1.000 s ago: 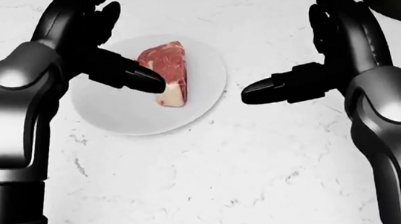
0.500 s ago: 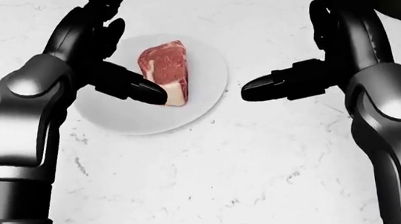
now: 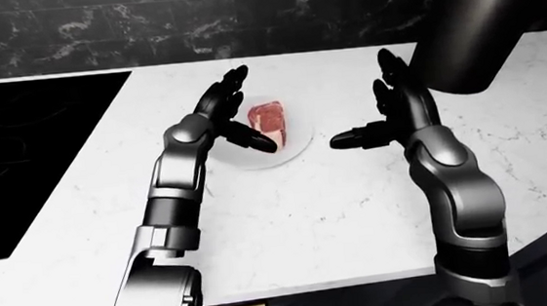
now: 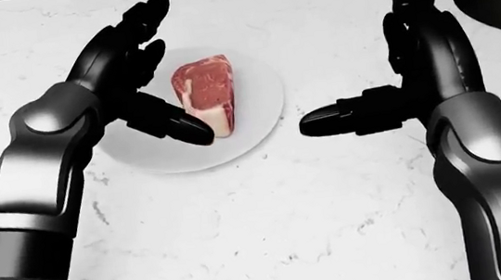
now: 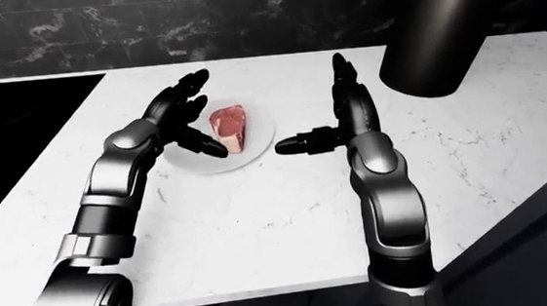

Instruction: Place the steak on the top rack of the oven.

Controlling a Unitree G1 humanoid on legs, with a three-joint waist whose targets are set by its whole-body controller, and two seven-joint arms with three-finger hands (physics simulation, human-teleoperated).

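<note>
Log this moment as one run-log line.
phase: pre-grasp | steak: on white plate | left hand: open, thumb at steak's edge | right hand: open, off plate | oven: not in view

Steak on plate: right side and top free. Left hand open, crowds steak's left, thumb tip at its lower edge. Right hand open, off plate to right; bare worktop between. Dark utensil holder upper right, well apart.
</note>
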